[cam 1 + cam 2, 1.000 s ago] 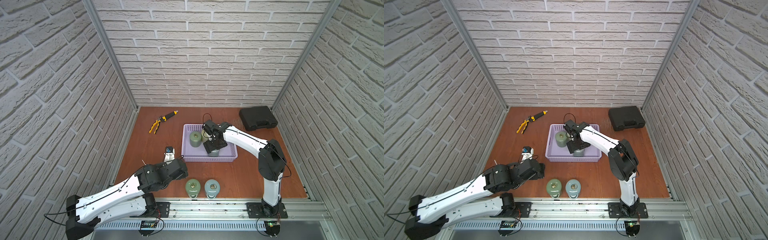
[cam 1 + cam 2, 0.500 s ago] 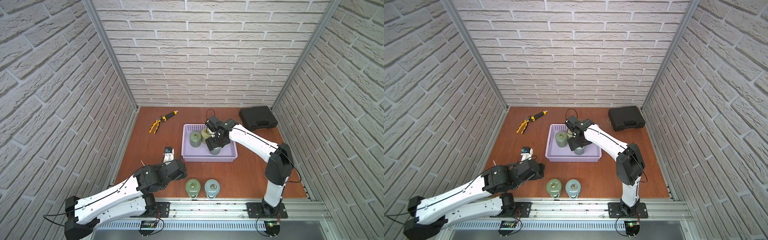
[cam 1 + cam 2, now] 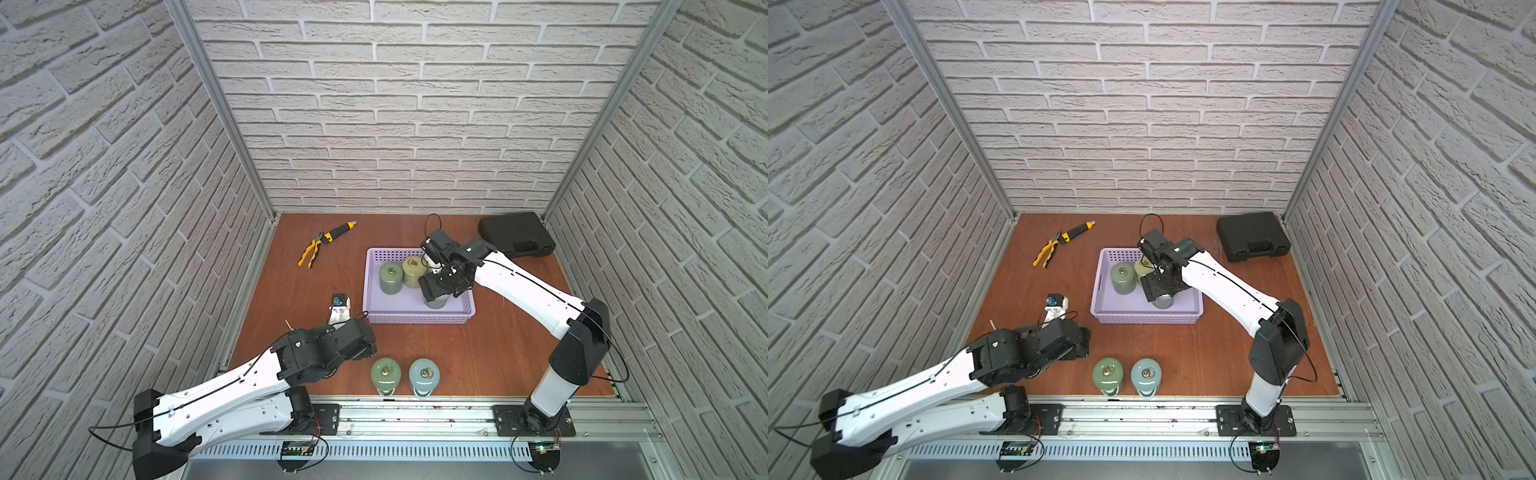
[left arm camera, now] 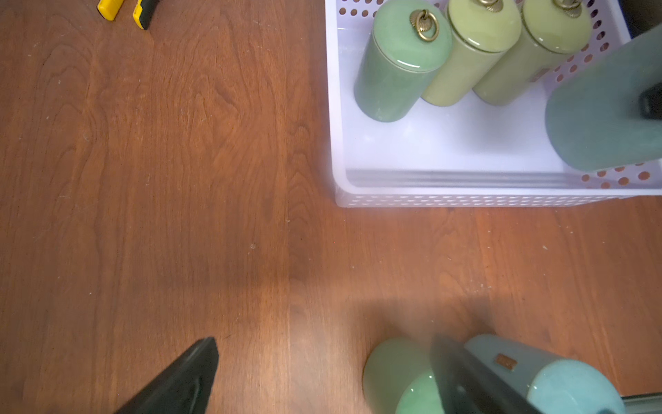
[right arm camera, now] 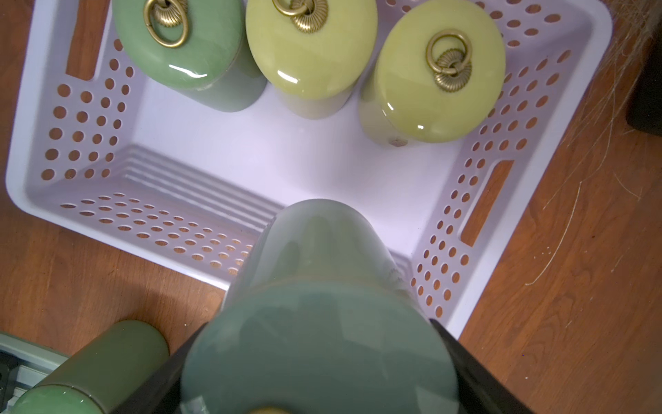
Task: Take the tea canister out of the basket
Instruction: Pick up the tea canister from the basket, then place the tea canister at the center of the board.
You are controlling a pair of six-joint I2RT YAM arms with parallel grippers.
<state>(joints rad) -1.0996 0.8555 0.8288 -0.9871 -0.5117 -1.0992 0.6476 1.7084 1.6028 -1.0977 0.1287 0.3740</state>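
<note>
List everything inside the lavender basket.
Along its far wall stand a green canister, a middle yellow-green canister and a corner yellow-green canister. The right tool grips a grey-green canister at the near corner, hiding the basket floor beneath.

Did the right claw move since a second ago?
Yes. The right claw, gripping the gray-green tea canister, slid a little toward the lavender basket's end nearest the black hard case.
</note>
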